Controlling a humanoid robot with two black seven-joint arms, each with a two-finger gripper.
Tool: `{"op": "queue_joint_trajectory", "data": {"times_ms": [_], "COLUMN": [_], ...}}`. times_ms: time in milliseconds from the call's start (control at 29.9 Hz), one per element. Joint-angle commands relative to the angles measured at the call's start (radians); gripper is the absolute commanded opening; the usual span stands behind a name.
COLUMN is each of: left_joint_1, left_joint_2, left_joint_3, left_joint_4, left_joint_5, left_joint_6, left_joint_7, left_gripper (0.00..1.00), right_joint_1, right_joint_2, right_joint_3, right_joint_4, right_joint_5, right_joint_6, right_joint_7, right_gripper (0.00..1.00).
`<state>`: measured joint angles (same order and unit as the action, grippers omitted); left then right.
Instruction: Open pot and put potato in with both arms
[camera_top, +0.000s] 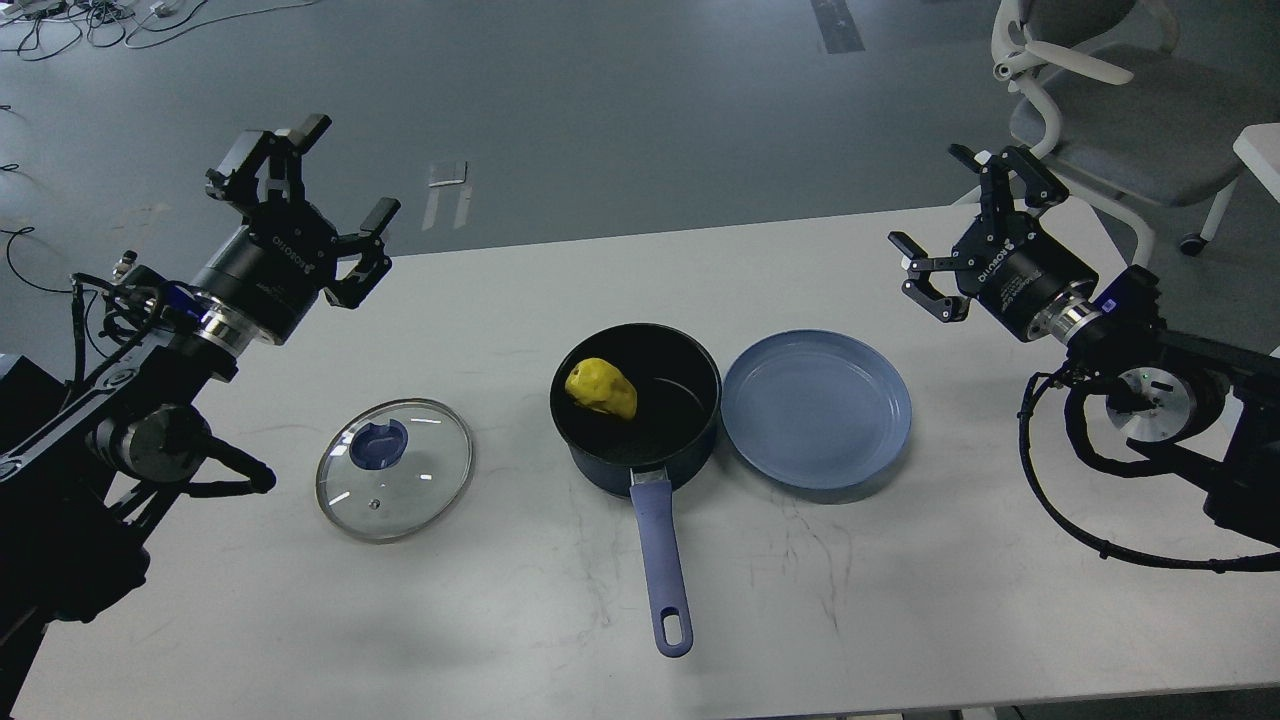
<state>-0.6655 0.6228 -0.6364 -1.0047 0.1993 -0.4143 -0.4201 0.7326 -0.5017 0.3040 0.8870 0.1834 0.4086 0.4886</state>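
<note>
The dark navy pot (660, 455) stands open at the table's middle, its periwinkle handle (662, 560) pointing toward me. The yellow potato (601, 387) lies inside the pot at its left side. The glass lid (394, 469) with a blue knob lies flat on the table left of the pot. My left gripper (305, 190) is open and empty, raised over the table's far left edge. My right gripper (955, 225) is open and empty, raised over the far right of the table, beyond the plate.
A flat blue-grey plate (816, 410) lies touching the pot's right side. The white table (900, 600) ends near the bottom of the view. A grey office chair (1110, 100) stands at the back right. Black cables loop below both wrists.
</note>
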Motion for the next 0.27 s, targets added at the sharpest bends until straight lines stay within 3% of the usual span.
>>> {"op": "queue_joint_trajectory", "data": {"times_ms": [0, 234], "left_joint_1": [0.026, 0.040], "left_joint_2": [-0.011, -0.031], "left_joint_3": [-0.017, -0.019], "left_joint_4": [0.000, 0.002], "left_joint_5": [0.002, 0.002], "left_joint_6": [-0.001, -0.001], "left_joint_7": [0.007, 0.007], "left_gripper": [0.98, 0.98], "right_joint_1": [-0.001, -0.004], "right_joint_2": [0.000, 0.006], "right_joint_3": [0.007, 0.020], "right_joint_4": [0.006, 0.006], "right_joint_5": [0.001, -0.001], "right_joint_6": [-0.001, 0.004], "right_joint_7": [0.000, 0.000], "right_gripper": [1.00, 1.00]}}
